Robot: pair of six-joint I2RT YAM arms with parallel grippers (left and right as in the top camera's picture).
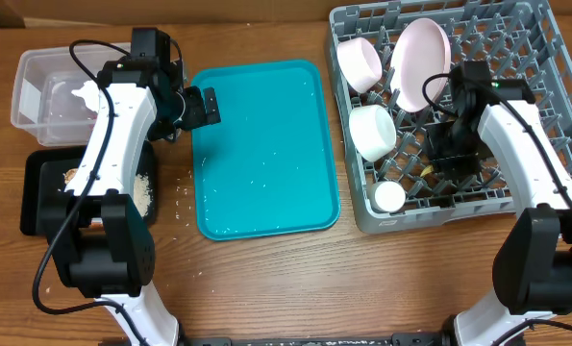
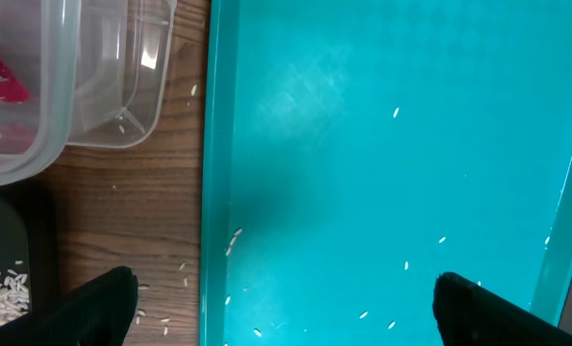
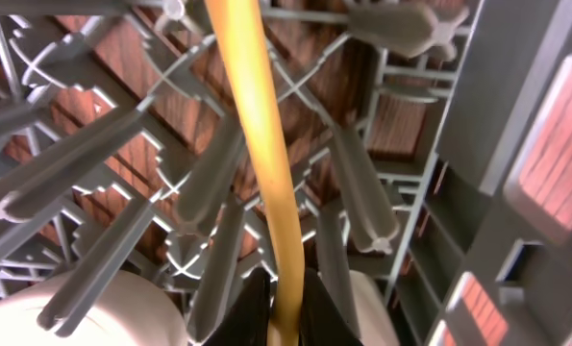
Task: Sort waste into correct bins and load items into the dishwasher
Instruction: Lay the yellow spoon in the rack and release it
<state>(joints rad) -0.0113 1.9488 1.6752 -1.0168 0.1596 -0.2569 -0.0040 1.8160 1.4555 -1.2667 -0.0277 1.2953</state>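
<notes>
Pegs of the grey dish rack (image 1: 545, 48) ringed the yellow spoon (image 3: 261, 144), its long handle running straight out from the right gripper (image 3: 286, 312) clamped tight on it among them, while the left gripper (image 2: 290, 308) hung spread wide, empty, over the teal tray (image 2: 362, 144).

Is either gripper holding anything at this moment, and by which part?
The right gripper pinches the yellow spoon by its slim handle, at the dish rack. The left gripper is open and holds nothing.

Brown wood-grain table (image 1: 266, 279), soft even light, faint shadows
</notes>
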